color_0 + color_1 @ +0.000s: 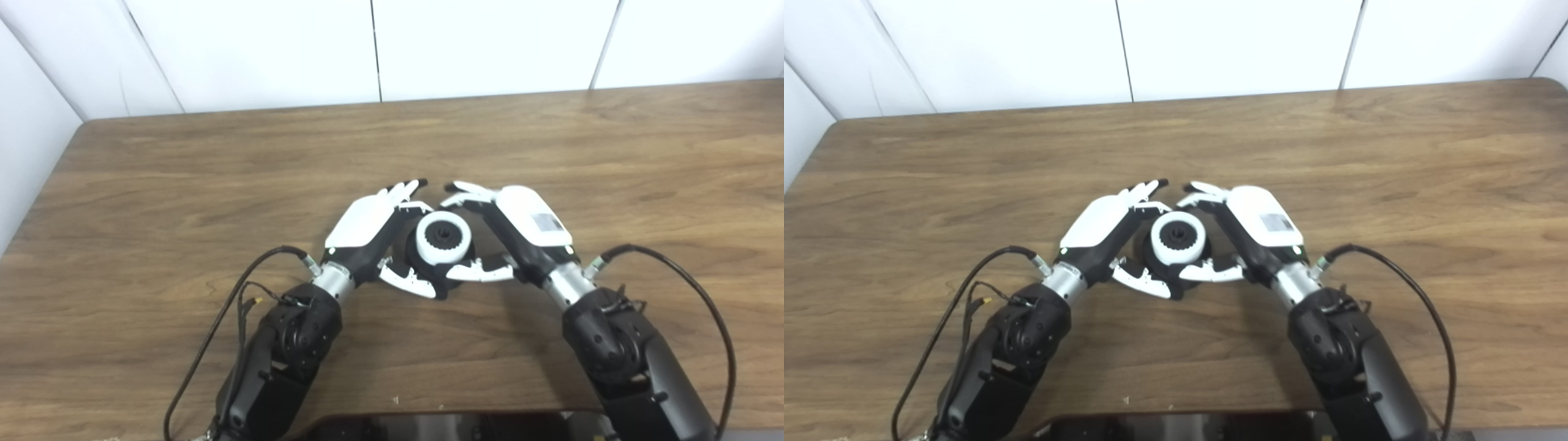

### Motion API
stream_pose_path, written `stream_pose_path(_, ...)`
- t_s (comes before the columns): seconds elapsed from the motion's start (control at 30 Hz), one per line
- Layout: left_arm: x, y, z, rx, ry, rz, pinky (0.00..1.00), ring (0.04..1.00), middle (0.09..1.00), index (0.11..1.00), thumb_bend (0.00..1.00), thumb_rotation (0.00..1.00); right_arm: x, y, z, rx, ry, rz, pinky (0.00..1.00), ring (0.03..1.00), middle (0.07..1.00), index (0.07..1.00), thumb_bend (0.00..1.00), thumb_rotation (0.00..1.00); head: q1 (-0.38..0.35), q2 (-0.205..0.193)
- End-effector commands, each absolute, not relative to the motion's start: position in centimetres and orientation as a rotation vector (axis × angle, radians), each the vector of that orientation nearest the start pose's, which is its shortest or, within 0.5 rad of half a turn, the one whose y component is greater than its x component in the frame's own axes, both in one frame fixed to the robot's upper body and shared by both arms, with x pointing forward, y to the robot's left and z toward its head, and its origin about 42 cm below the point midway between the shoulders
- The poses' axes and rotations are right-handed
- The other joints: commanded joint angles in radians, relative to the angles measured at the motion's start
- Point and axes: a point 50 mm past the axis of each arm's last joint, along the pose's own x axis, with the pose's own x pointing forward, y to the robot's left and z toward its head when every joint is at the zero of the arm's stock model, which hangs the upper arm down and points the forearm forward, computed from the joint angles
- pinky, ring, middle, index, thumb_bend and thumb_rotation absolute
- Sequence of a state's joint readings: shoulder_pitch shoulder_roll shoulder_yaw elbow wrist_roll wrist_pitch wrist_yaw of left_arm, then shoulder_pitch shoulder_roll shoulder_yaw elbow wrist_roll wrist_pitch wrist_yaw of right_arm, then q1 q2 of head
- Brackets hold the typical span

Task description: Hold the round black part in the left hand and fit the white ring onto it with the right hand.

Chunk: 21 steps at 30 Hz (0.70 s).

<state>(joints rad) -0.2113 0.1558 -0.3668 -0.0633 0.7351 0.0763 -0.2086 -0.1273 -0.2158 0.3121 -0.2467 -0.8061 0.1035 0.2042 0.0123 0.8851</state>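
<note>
**Both hands cupped around the ringed part at frame centre**

The round black part (429, 260) sits just below the middle of the frame, on or just above the wooden worktop (184, 184); whether it touches the surface cannot be told. The white ring (443, 237) lies on top of it, with the part's dark toothed hub showing through the ring's opening. How fully the ring is seated cannot be told.

The left hand (367, 229) comes in from the lower left and wraps the part from the left side. Its fingers (407, 188) curve over the far edge and its thumb reaches under the near edge, but it is open and not gripping the black part.

The right hand (517, 223) comes in from the lower right and mirrors it. Its fingers (465, 191) bend toward the far side of the ring and its thumb lies along the near side, just below the ring. The fingers are curled about the ring, but whether they actually press on it is not clear.

The fingertips of the two hands nearly meet above the ring, with a small gap between them. Black cables loop from each wrist over the worktop. White wall panels (490, 43) fill the top of the frame.
</note>
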Motion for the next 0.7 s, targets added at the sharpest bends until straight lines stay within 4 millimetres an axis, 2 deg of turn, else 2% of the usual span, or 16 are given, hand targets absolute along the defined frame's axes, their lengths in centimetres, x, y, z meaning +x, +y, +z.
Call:
stream_pose_path(0.0, 33.5, 14.7, 17.5, 0.948, -0.306, -0.398, 1.00, 1.000, 1.000, 0.597, 0.91, 0.30, 30.5, -18.9, 17.5, -1.105, -0.203, 0.322, 0.81, 0.845, 0.896, 0.733, 0.71, 0.39, 0.001, 0.002)
stream_pose_path(0.1, 33.6, 14.8, 17.6, 0.952, -0.310, -0.396, 1.00, 1.000, 1.000, 0.598, 0.90, 0.31, 30.7, -19.0, 17.5, -1.136, -0.165, 0.344, 0.82, 0.870, 0.917, 0.764, 0.74, 0.41, -0.001, 0.002)
stream_pose_path(0.27, 33.7, 14.9, 17.7, 0.948, -0.309, -0.397, 1.00, 1.000, 1.000, 0.596, 0.91, 0.31, 30.8, -19.3, 17.9, -1.158, -0.115, 0.373, 0.83, 0.910, 0.955, 0.839, 0.85, 0.41, 0.001, 0.003)
stream_pose_path(0.37, 33.7, 15.0, 17.7, 0.951, -0.308, -0.397, 1.00, 1.000, 1.000, 0.596, 0.91, 0.31, 30.8, -19.4, 18.0, -1.152, -0.114, 0.372, 0.82, 0.905, 0.953, 0.857, 0.85, 0.52, 0.000, 0.003)
stream_pose_path(0.47, 33.8, 15.0, 17.7, 0.947, -0.309, -0.397, 1.00, 1.000, 1.000, 0.595, 0.91, 0.30, 30.7, -19.4, 18.2, -1.137, -0.123, 0.371, 0.83, 0.904, 0.953, 0.874, 0.88, 0.56, -0.003, -0.002)
stream_pose_path(0.67, 33.7, 14.9, 17.6, 0.954, -0.306, -0.398, 1.00, 1.000, 1.000, 0.596, 0.91, 0.30, 30.6, -19.3, 18.6, -1.120, -0.143, 0.371, 0.85, 0.904, 0.957, 0.883, 0.91, 0.57, -0.006, -0.010)
